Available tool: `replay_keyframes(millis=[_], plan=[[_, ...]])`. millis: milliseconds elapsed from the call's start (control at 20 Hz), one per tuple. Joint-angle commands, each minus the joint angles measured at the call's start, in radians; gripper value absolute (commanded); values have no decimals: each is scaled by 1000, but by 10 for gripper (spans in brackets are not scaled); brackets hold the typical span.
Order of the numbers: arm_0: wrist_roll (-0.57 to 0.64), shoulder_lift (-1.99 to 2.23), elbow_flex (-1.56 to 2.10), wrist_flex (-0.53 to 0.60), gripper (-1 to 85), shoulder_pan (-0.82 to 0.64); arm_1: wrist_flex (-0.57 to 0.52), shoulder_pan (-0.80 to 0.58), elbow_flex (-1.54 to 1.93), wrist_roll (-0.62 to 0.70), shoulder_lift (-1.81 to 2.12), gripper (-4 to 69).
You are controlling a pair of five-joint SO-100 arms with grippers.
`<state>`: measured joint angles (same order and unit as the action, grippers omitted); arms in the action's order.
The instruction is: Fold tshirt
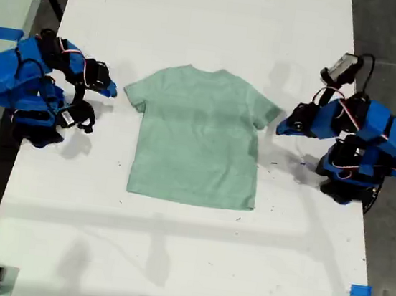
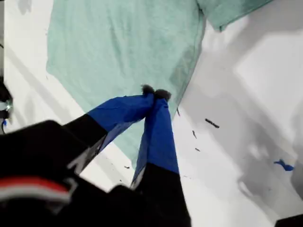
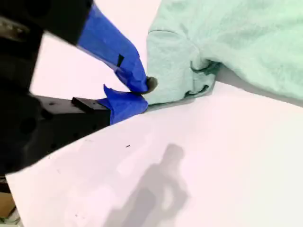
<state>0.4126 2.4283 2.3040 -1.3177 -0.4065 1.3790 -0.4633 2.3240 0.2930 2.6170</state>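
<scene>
The tshirt [image 1: 198, 137] lies flat on the white tabletop [image 1: 184, 262], between the two arms. No tag or writing can be read on it. My first gripper [image 2: 155, 93] reaches low from the exterior view's right, fingers pressed together, just beside one sleeve. My second gripper [image 3: 144, 92], from the exterior view's left, has its fingers nearly together at the other sleeve's edge; I cannot tell whether they pinch cloth.
</scene>
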Motion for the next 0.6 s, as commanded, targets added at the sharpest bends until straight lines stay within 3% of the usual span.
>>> replay_keyframes(millis=[0,300,350,500,550], plan=[[103,-288,-354,-118,0,-86,75,-135,-239,144,-150,-8],[187,-526,-652,-213,0,-190,173,-370,-534,380,-407,-9],[187,-526,-650,-210,0,-190,175,-385,-548,405,-436,19],[187,-525,-617,-199,0,-183,143,-417,-537,474,-511,282],[187,-523,-606,-193,0,-179,121,-433,-518,491,-529,298]])
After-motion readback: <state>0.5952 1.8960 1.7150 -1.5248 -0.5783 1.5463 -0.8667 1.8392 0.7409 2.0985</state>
